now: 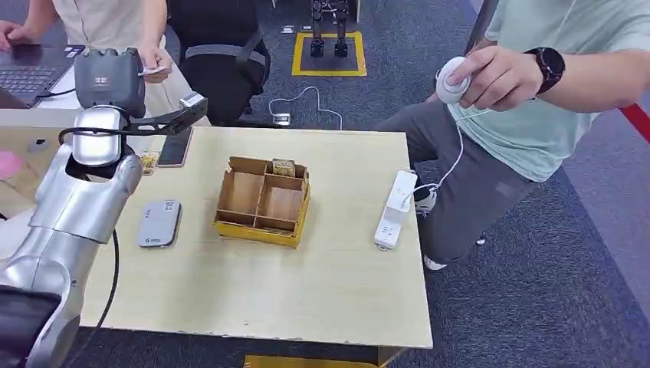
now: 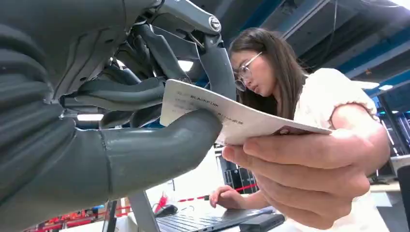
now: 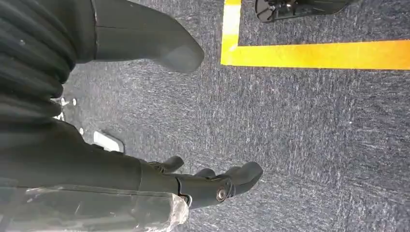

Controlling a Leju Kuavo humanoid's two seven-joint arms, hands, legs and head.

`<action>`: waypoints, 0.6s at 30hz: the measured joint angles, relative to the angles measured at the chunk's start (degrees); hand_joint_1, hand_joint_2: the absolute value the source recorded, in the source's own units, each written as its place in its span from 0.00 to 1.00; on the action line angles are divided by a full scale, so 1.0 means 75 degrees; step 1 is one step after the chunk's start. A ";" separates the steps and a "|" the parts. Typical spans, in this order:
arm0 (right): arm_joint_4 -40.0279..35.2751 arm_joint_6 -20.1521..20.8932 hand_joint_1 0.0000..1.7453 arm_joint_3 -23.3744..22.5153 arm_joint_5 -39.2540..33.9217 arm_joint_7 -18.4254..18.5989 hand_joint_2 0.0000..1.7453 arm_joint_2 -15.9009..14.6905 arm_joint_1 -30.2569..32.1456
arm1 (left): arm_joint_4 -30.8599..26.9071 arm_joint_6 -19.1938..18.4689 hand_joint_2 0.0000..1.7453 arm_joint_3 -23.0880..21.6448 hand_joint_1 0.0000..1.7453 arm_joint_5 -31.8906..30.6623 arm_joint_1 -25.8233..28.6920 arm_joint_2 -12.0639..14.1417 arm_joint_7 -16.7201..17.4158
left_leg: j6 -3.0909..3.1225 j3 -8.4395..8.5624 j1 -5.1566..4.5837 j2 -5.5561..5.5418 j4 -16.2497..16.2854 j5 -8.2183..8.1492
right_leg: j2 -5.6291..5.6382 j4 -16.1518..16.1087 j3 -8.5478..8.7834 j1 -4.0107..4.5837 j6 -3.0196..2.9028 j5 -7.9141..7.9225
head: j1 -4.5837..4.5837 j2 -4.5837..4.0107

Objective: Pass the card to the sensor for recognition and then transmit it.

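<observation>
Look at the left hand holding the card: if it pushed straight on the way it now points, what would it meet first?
Most likely the person's hand, which already grips the far end of the card that the left hand pinches. Depth is unclear.

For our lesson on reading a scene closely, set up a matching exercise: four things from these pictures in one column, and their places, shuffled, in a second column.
Things:
1. card
2. card reader
3. power strip
4. divided box

Places:
A. near the table's right edge
B. in the middle of the table
C. between the left hand and a person's hand
D. flat on the table, left of the box

Pairs: 1-C, 2-D, 3-A, 4-B
</observation>
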 joint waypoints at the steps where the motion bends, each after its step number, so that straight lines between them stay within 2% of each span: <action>1: 0.0000 0.0000 0.00 -0.0006 0.0003 0.0000 1.00 0.0000 0.0001 | 0.0018 0.0009 1.00 -0.0006 0.00 0.0003 0.0001 0.0003 0.0000 | 0.0000 0.0000 -0.0001 0.0000 0.0000 0.0000 | 0.0002 0.0000 -0.0001 0.0000 0.0000 0.0000 | -0.0003 0.0000; 6: 0.0000 0.0006 0.00 -0.0023 0.0061 0.0000 1.00 0.0003 0.0001 | 0.0108 0.0172 1.00 -0.0041 0.00 0.0003 0.0004 0.0032 0.0000 | 0.0000 -0.0006 -0.0002 -0.0001 0.0000 0.0000 | -0.0001 -0.0001 -0.0004 -0.0001 0.0001 -0.0001 | 0.0000 0.0000; 18: 0.0000 0.0044 0.00 -0.0070 0.0122 0.0000 1.00 0.0003 0.0004 | 0.0120 0.0189 1.00 -0.0044 0.00 0.0000 0.0006 0.0044 -0.0035 | 0.0000 -0.0005 -0.0001 -0.0001 0.0000 0.0000 | -0.0002 -0.0001 -0.0004 -0.0001 0.0001 0.0000 | -0.0003 0.0000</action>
